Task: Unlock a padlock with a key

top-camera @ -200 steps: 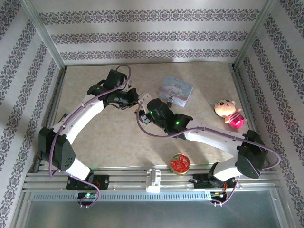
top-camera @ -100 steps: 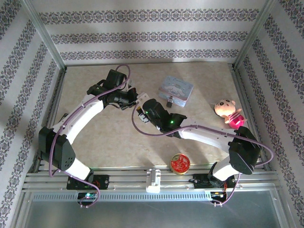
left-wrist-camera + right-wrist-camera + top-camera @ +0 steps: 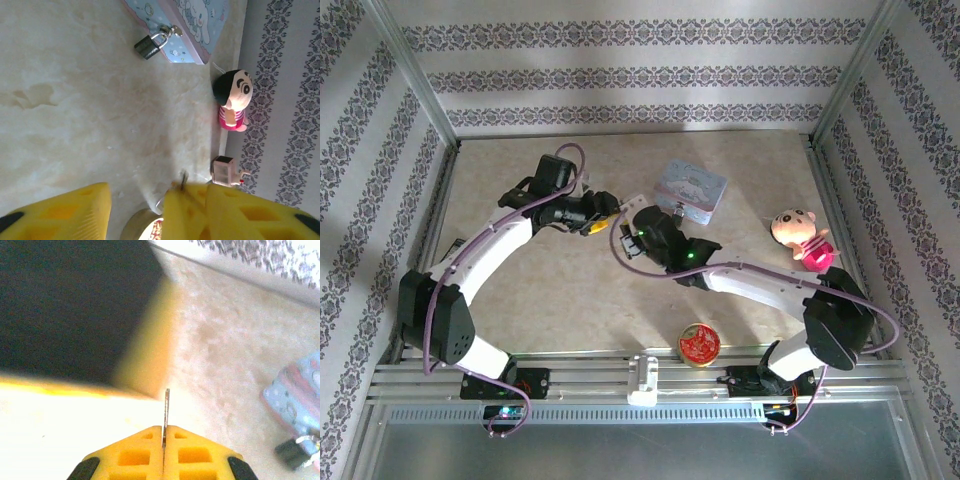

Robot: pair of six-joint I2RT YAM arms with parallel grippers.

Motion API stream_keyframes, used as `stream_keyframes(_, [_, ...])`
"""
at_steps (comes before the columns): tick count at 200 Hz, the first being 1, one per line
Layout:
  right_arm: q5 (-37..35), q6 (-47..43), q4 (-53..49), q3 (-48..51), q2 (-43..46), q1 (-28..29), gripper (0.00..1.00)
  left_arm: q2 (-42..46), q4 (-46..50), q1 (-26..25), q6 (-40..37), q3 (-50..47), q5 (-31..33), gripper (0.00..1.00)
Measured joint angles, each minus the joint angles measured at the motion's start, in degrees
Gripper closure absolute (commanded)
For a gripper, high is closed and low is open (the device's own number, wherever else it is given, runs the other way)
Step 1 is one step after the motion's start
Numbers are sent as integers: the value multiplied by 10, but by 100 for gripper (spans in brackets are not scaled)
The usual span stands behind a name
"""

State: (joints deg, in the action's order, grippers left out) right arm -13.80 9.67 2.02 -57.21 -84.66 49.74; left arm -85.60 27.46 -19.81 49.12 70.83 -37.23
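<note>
While the round red-and-gold tin (image 3: pixel 700 343) is sitting idle by the near edge of the desk (image 3: pixel 550 300), the action is happening mid-desk. The right gripper (image 3: pixel 164 436) is pinching the key (image 3: pixel 166 407) between fingers pressed flat together, with the blade poking straight out ahead of the tips. I'd say it is being held that way so the free end can be offered forward. Right in front of it the left gripper (image 3: pixel 157 196) is waiting with its fingers (image 3: pixel 60 215) spread wide, and in the left wrist view the key's tip is showing just inside that gap, beside one yellow pad. That is looking like a hand-over or a regrip in the making, though I cannot tell whether the left is touching the key. Beyond the two grippers, the padlock (image 3: pixel 147 46) is lying on the desk with its shackle hooked through the clasp of the pastel character tin (image 3: pixel 192 22). It is well apart from the key, so nothing is reaching it yet. Farther off to the right, the little doll (image 3: pixel 232 97) is resting out of the way near the wall.
</note>
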Motion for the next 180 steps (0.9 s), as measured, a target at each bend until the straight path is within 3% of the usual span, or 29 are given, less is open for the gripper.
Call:
stream_keyframes(41, [119, 83, 49, 74, 56, -79, 100, 63, -50, 16, 7, -37, 14, 38])
stream_keyframes(59, [233, 148, 125, 123, 78, -125, 100, 88, -122, 16, 4, -73, 5, 37])
stream_keyframes(87, [352, 235, 215, 172, 90, -188, 100, 101, -227, 16, 7, -125, -32, 38])
stream_keyframes(132, [477, 320, 330, 189, 98, -196, 100, 94, -336, 15, 17, -140, -88, 43])
stream_keyframes(180, [525, 367, 409, 189, 101, -196, 100, 84, -416, 13, 38, -143, -133, 54])
